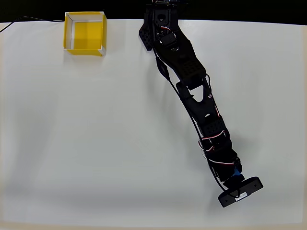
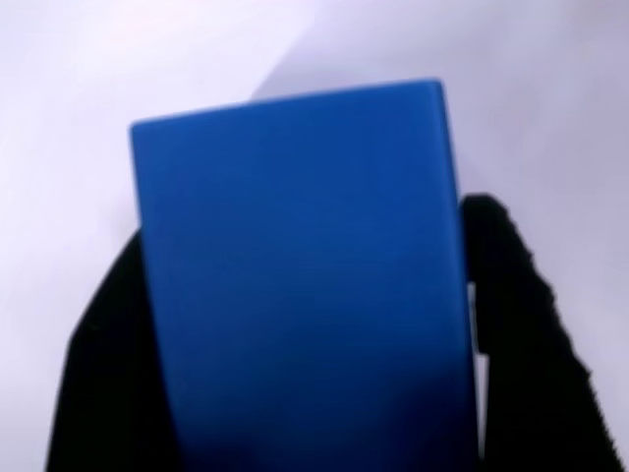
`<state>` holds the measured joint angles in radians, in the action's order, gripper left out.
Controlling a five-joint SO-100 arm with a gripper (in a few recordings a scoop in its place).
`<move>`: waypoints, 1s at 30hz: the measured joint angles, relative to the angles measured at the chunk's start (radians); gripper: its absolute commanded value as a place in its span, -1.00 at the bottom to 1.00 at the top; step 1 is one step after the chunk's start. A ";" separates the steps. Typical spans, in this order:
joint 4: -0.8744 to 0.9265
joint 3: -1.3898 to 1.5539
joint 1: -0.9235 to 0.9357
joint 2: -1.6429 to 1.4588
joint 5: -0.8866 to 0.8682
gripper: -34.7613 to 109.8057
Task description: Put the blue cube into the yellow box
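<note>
In the wrist view the blue cube sits between the two black fingers of the pincer, which is clenched on its sides. In the overhead view the black arm stretches toward the lower right of the white surface, with a sliver of blue at its tip. The yellow box stands well apart at the upper left edge.

Arm: black jointed plastic segments, boxy servo housings, thin red-and-white wires at joints, black cable along one side, black camera bar at wrist.
</note>
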<state>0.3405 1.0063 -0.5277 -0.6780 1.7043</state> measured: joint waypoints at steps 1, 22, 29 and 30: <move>0.028 0.002 0.006 -0.015 -0.003 -0.28; 0.480 0.041 0.583 -0.698 -0.069 -0.30; 0.541 0.236 0.876 -0.884 -0.112 -0.31; 0.548 0.256 0.913 -0.902 -0.112 -0.31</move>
<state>0.8882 1.2625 0.3850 -1.5800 1.5923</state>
